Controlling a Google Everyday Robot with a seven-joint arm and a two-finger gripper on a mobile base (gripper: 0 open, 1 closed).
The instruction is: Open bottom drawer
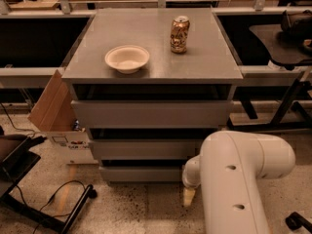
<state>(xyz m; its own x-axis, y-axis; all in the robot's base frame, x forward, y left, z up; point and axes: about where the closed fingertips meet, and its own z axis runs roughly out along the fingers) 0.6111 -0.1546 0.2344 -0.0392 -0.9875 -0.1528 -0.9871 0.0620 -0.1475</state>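
The grey cabinet point(151, 67) has three drawer fronts stacked under its top. The bottom drawer point(144, 173) is the lowest and narrowest front, just above the floor, with a dark gap above it. My gripper point(188, 195) hangs at the right end of that front, its cream tip pointing down at the floor. The large white arm point(239, 179) fills the lower right and hides the drawer's right corner. Whether the gripper touches the drawer is hidden.
A cream bowl point(127, 58) and a soda can point(179, 34) stand on the cabinet top. A cardboard box point(56, 116) leans at the cabinet's left side. A black stand and cable point(58, 204) lie on the speckled floor at lower left. Dark tables flank both sides.
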